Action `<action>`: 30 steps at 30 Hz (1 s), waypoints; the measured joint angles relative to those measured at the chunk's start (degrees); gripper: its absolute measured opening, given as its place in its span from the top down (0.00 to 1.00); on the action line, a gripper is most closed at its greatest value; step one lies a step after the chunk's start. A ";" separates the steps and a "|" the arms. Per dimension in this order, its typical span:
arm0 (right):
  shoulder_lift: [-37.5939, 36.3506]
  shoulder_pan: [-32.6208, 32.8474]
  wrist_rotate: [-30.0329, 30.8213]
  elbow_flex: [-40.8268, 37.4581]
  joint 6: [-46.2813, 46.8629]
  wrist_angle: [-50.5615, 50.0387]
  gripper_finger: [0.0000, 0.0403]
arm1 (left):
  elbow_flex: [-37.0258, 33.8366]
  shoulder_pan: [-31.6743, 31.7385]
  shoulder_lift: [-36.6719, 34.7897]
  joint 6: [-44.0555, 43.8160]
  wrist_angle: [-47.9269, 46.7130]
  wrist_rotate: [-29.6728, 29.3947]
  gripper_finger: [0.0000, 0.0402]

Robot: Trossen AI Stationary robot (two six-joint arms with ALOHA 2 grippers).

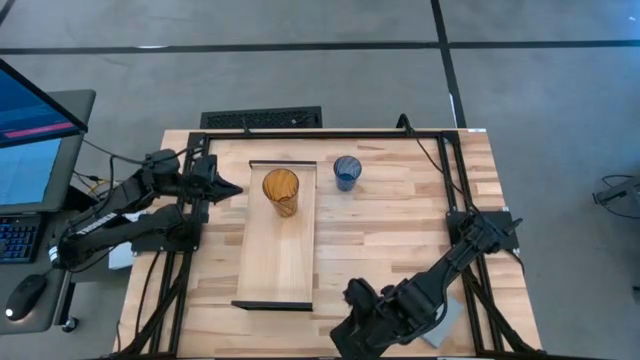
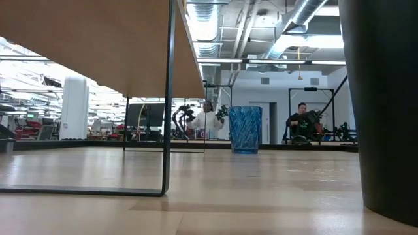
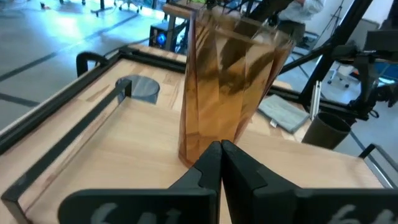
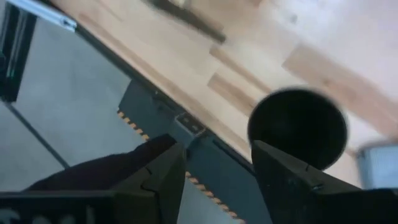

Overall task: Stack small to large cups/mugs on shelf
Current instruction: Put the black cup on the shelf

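Observation:
The amber cup (image 1: pixel 281 190) stands upright on the far end of the shelf (image 1: pixel 275 260), a pale raised board on thin dark legs (image 2: pixel 171 98). The blue cup (image 1: pixel 347 172) stands on the table just right of the shelf's far end. The black cup (image 4: pixel 297 127) stands by the table's near edge, close to the low camera (image 2: pixel 385 104); in the high view my right arm hides it. My right gripper (image 4: pixel 214 163) hangs open above the near edge, the cup just beyond one fingertip. My left gripper (image 3: pixel 221 158) is shut, left of the amber cup (image 3: pixel 227 87), a short gap away.
A flat grey pad (image 1: pixel 441 325) lies at the near right corner under my right arm. Dark frame rails (image 1: pixel 440 170) run along the table's sides and back. A monitor and keyboard stand off the table's left side. People sit far off in the room behind (image 2: pixel 302 121).

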 joint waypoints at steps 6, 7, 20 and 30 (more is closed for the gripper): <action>0.07 0.46 0.02 -3.88 0.00 5.81 0.53 | 0.00 0.00 0.02 1.22 -2.57 -0.02 1.00; 0.07 0.61 0.04 -4.07 -0.04 5.69 0.54 | 0.00 0.00 0.02 1.23 -2.58 -0.02 1.00; 0.04 1.44 -0.09 -4.05 -1.24 1.46 0.61 | 0.02 0.00 0.02 1.26 -2.56 -0.02 1.00; 0.04 1.58 -3.02 -4.05 13.76 -8.97 0.65 | 0.00 0.00 0.02 2.37 -4.62 0.00 1.00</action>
